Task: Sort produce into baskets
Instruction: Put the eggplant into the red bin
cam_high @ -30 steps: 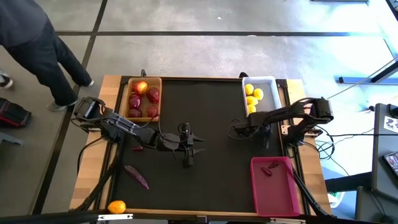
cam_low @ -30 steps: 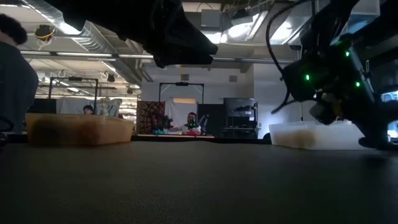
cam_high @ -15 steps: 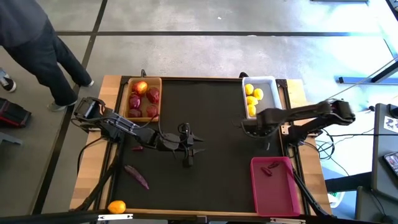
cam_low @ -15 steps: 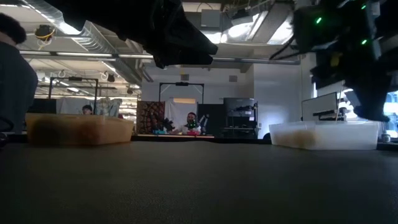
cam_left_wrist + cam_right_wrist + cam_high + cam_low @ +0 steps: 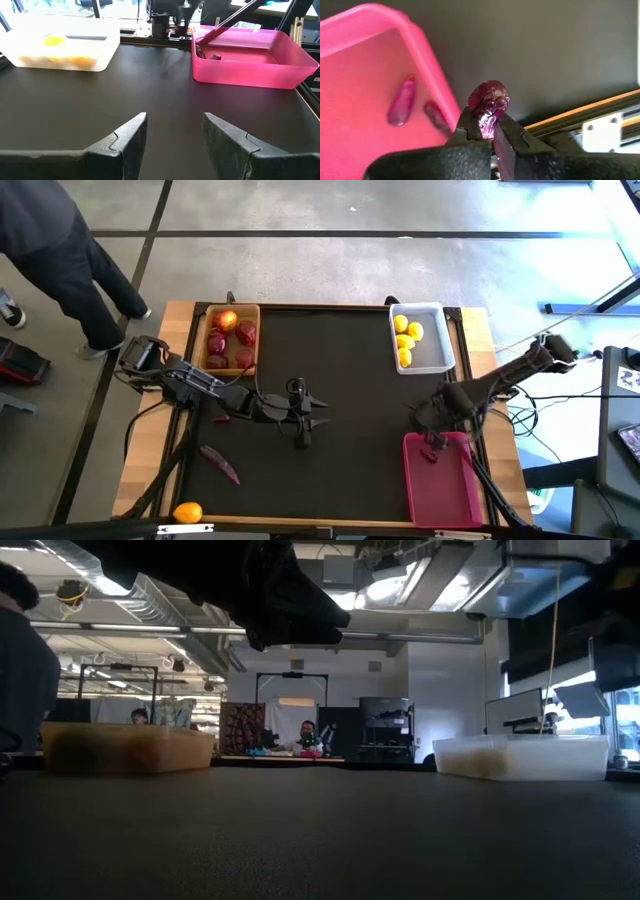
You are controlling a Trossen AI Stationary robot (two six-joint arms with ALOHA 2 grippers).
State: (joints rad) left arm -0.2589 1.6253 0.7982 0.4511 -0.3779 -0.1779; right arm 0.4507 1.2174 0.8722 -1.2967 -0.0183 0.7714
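I hold the right gripper (image 5: pixel 487 131) pinched on a purple piece (image 5: pixel 489 106) over the pink basket's (image 5: pixel 367 90) rim for dropping, left gripper (image 5: pixel 175 131) waiting agape mid-frame.

Right tool (image 5: pixel 487 129) clamped, arm stretched inward, left tool (image 5: pixel 175 137) spread apart, arm low mid-table

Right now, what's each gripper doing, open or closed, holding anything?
Left gripper: open, empty, over the mat.
Right gripper: closed on a purple-red piece by the pink basket.

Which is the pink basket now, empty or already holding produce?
Holding produce. The right wrist view shows two purple-red pieces lying inside the pink basket, while the right gripper, jaws shut on a third piece, is at its rim.
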